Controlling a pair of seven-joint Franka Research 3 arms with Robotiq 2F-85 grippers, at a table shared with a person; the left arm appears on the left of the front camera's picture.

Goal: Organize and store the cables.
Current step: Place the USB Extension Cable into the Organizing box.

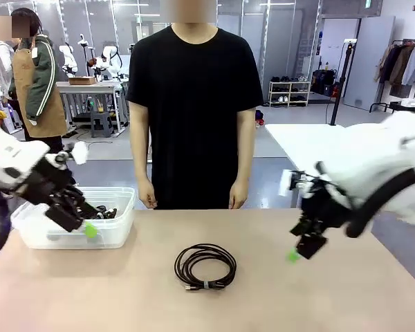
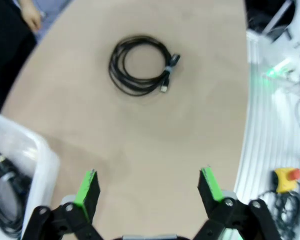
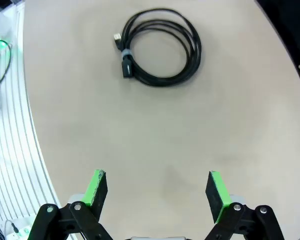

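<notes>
I count one coiled cable [image 1: 205,266] lying free near the middle of the surface [image 1: 346,297]. One clear bin [image 1: 117,228] stands at the left edge of it, with more black cables [image 2: 5,200] inside; how many I cannot tell. I have two end effectors: left [image 2: 149,187] and right [image 3: 157,190]. One person [image 1: 194,104] stands at the far edge.

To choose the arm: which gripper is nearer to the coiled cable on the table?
Right, slightly. The right gripper hovers beside the coiled cable; the left gripper is by the bin.

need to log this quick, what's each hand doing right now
left hand: open, holding nothing
right hand: open, holding nothing
</notes>
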